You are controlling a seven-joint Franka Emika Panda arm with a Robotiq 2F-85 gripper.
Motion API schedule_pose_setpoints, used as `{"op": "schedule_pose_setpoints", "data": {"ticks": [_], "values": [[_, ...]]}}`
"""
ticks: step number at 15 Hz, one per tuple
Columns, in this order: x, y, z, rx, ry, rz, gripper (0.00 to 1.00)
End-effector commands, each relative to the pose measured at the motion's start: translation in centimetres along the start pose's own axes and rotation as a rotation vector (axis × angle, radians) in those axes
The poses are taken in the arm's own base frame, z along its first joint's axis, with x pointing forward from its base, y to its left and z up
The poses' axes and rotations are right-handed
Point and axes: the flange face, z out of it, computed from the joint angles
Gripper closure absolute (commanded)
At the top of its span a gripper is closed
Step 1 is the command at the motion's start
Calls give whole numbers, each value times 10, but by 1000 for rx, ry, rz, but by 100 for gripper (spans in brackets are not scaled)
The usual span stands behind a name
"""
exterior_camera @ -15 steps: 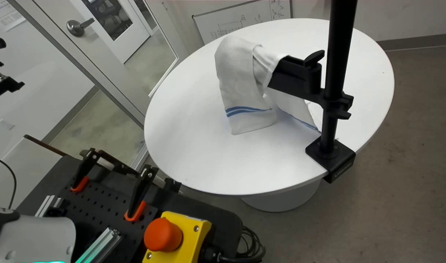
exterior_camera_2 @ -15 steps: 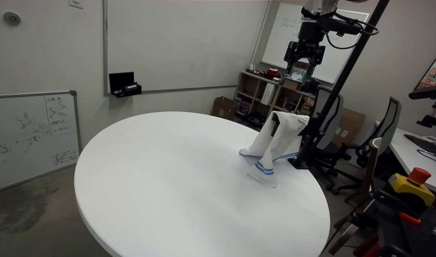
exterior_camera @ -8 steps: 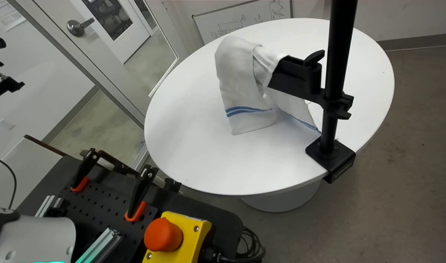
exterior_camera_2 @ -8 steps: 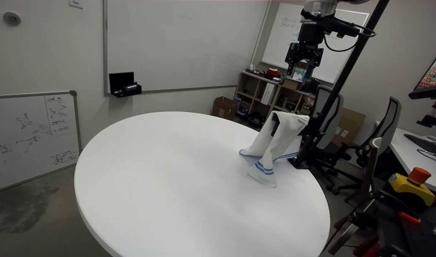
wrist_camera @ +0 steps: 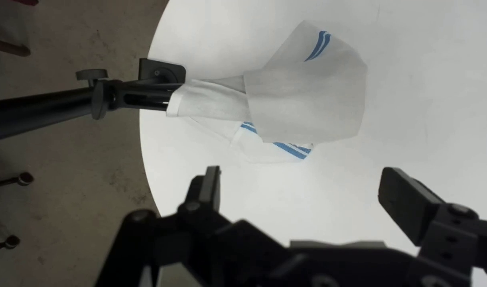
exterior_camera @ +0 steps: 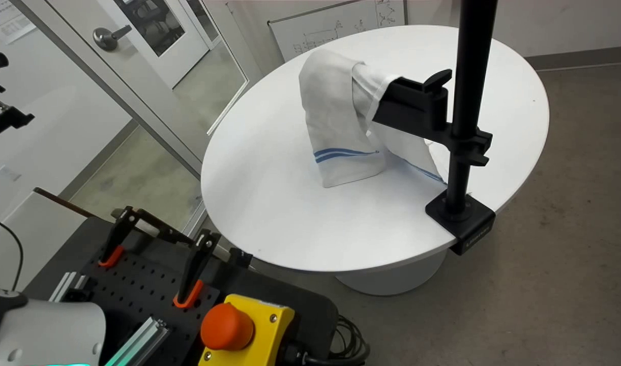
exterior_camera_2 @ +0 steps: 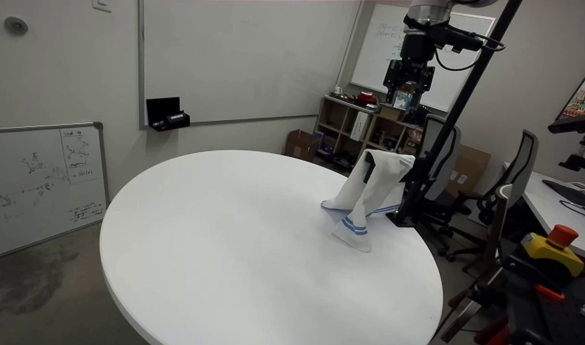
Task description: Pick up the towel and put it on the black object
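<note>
Your gripper (exterior_camera_2: pixel 401 101) has dropped a touch vs. a sec ago, as seen in an exterior view; towel (exterior_camera_2: pixel 385 175) & black bar (exterior_camera: pixel 409 109) haven't budged. Pose: your arm (exterior_camera_2: pixel 427 15) enters that frame from the top, & the gripper hangs below it, aimed roughly straight down, well above the table (exterior_camera: pixel 269 218). Side mount (exterior_camera_2: pixel 457 37) sticks out toward the pole (exterior_camera: pixel 473 66); can't tell depth btwn arm & pole from that angle.

Jaws are spread wide: in the wrist view your fingers (wrist_camera: pixel 211 187) come in from the bottom, one per side, far apart, w/ bare tabletop showing btwn the tips. You've got hold of nothing. Towel's farther up that frame, apart from both tips, so you're not touching it.

Towel pos.: draped over the bar, hanging down both sides, blue-striped ends reaching the tabletop. Bar's dark tip peeks out btwn the folds in an exterior view; its other end, next to the pole, is uncovered. Pole stands on its base clamp (exterior_camera: pixel 460 218) at the table's rim. FYI, yellow box (exterior_camera: pixel 267 330) w/ red button (exterior_camera: pixel 228 325) sits on the black bench (exterior_camera: pixel 310 307), visible in both exterior views.
</note>
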Motion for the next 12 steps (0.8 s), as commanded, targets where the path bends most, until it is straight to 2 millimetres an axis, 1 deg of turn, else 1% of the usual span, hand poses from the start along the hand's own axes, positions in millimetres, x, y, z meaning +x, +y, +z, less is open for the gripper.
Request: {"op": "schedule_pose_setpoints", "data": {"ticks": [1,3,6,12], "values": [[7,-6,7,-1,-79,-61,0],[6,-12,17,-4,-134,-110,0],[9,-20,29,-19,-156,-170,0],[12,-40,68,-54,-184,-251,0]]}}
